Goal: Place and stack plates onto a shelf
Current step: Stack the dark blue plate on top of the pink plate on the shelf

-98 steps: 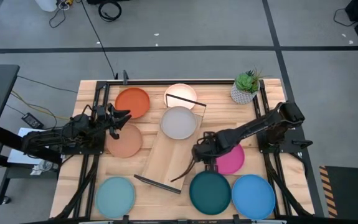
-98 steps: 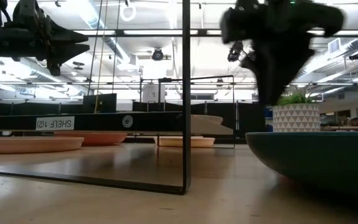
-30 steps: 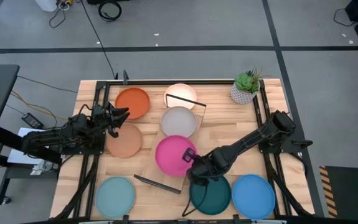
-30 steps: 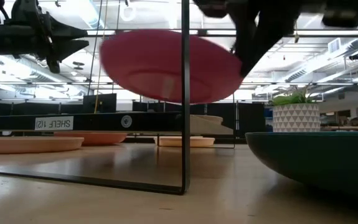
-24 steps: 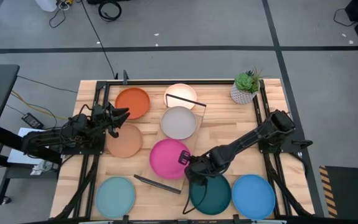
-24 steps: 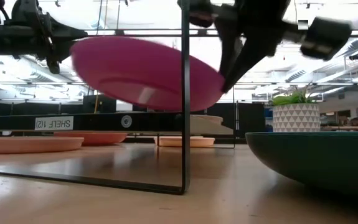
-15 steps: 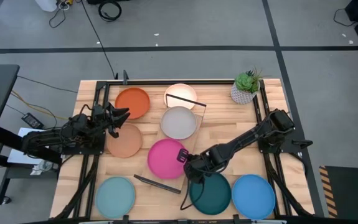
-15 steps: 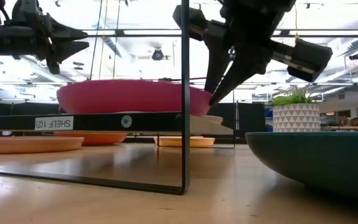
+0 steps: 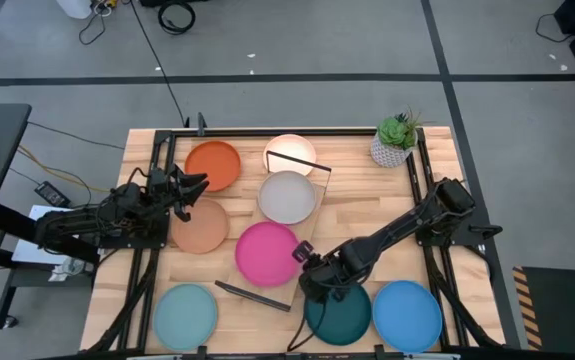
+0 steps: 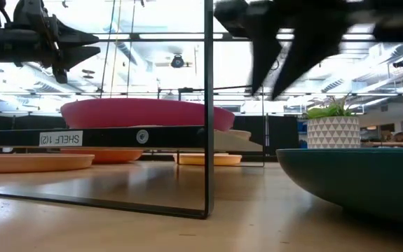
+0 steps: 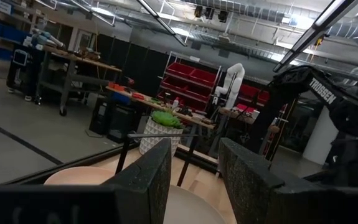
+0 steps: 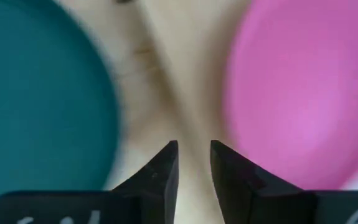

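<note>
The pink plate (image 9: 267, 253) lies flat on the near half of the shelf board (image 9: 239, 280), in front of the grey plate (image 9: 287, 197). In the low view the pink plate (image 10: 141, 112) rests on the board's dark edge. My right gripper (image 9: 307, 260) is open, just right of the pink plate's rim and raised above it (image 10: 275, 59). In its wrist view the gripper (image 12: 194, 155) hangs over bare board between the pink plate (image 12: 297, 99) and the dark teal plate (image 12: 42, 93). My left gripper (image 9: 197, 186) waits, open, in the air between the orange plate (image 9: 213, 165) and the peach plate (image 9: 199, 226).
The cream plate (image 9: 290, 152) sits at the shelf's far end. The light blue plate (image 9: 186, 313), dark teal plate (image 9: 337, 310) and blue plate (image 9: 406, 312) line the near edge. A potted plant (image 9: 395, 140) stands in the far right corner. Thin black wire frames (image 10: 208, 105) close the shelf's ends.
My right gripper carried the tilted pink plate toward the table's left and down, levelled it and set it flat on the shelf board in front of the grey plate. It then let go and drew back up and slightly right. The plate now lies still.
</note>
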